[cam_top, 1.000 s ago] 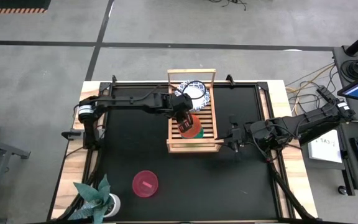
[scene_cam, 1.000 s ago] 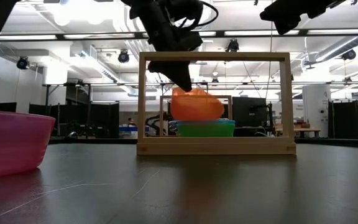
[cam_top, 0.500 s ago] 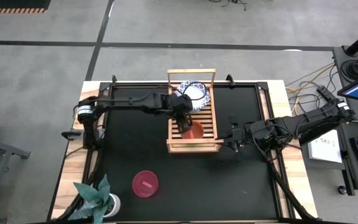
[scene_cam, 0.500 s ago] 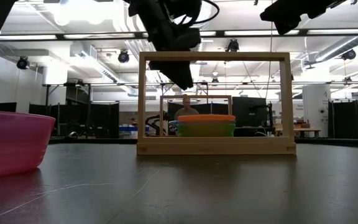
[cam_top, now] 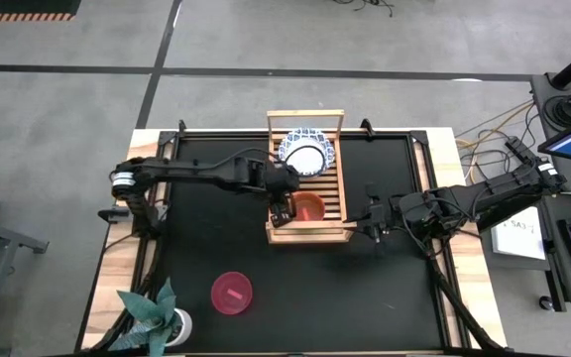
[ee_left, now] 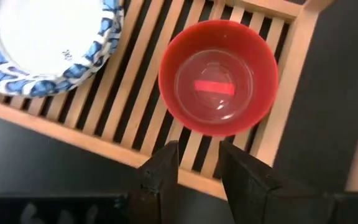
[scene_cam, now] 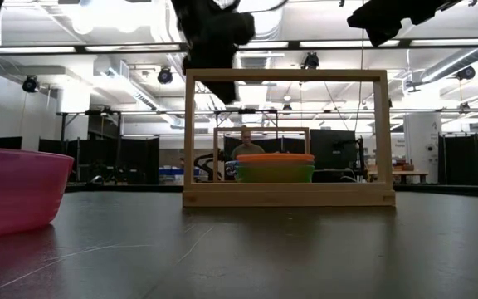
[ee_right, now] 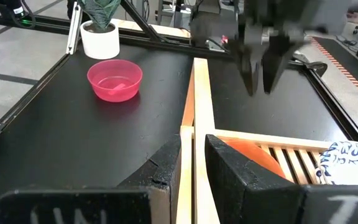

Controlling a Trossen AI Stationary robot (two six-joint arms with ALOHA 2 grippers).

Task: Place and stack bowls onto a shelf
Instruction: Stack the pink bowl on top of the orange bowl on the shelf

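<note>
So the left gripper (cam_top: 284, 209) has let go of the orange bowl (cam_top: 308, 208) and pulled back toward the shelf's (cam_top: 306, 234) left rail; its fingers are apart with nothing between them. The bowl now sits level in the green bowl (scene_cam: 275, 174) on the slats. The blue-rimmed bowls (cam_top: 305, 151) are at the shelf's far end, with tiny print inside I can't read. The right gripper (cam_top: 369, 221) is clamped on the shelf's near corner. The magenta bowl (cam_top: 232, 294) is out on the mat (cam_top: 206, 248) near a potted plant (cam_top: 157, 315).
</note>
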